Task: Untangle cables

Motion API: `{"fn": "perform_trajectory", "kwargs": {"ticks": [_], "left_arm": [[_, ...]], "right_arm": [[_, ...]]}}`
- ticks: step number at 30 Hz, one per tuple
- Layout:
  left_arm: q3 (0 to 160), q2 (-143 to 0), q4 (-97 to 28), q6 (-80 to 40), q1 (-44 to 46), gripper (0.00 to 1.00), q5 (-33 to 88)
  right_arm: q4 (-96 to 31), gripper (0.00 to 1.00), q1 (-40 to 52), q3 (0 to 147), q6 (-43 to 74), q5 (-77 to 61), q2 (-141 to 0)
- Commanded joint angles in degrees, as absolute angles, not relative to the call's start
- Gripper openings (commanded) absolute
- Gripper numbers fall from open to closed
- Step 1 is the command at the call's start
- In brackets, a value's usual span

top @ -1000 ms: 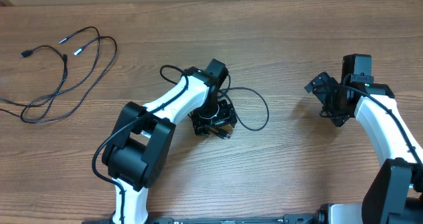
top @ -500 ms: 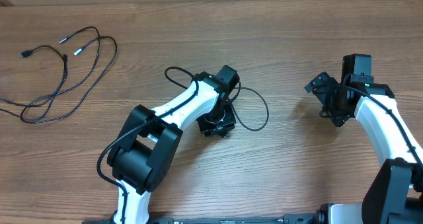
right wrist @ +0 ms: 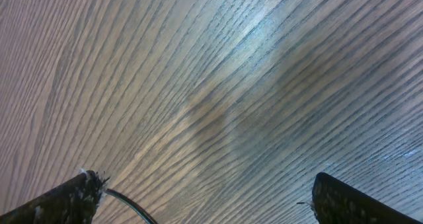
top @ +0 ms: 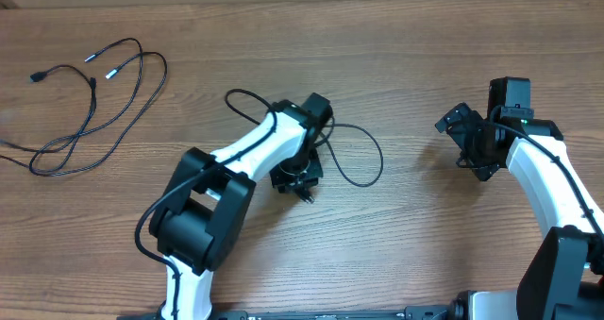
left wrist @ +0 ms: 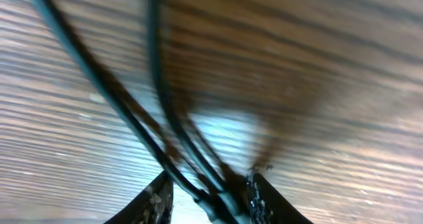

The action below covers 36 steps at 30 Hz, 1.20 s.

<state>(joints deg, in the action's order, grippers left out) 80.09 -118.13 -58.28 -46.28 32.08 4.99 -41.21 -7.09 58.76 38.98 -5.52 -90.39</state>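
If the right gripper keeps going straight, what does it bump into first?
Probably the bare wooden table. The right gripper points at it with its jaws open, and nothing shows in between.

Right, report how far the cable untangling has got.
Done: one looped cable lies mid-table, apart from the rest. In hand: the left gripper straddles its strands; whether it grips them isn't clear. Left: the cables at far left lie crossed over each other; the right gripper is open, empty.
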Motion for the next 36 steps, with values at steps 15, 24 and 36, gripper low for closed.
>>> {"fn": "perform_trajectory", "kwargs": {"ticks": [15, 24, 36], "left_arm": [[78.85, -118.41, -58.13, -45.30, 31.03, 0.49, 14.68], [78.85, -118.41, -56.93, -45.84, 33.15, 0.26, 14.39], [78.85, -118.41, -56.80, -45.84, 33.15, 0.06, 12.91]], "right_arm": [[-41.06, 1.00, -7.14, 59.57, 39.00, -4.95, -89.80], [-41.04, 1.00, -7.14, 59.57, 39.00, -4.95, -89.80], [-41.04, 1.00, -7.16, 59.57, 39.00, -4.95, -89.80]]}}
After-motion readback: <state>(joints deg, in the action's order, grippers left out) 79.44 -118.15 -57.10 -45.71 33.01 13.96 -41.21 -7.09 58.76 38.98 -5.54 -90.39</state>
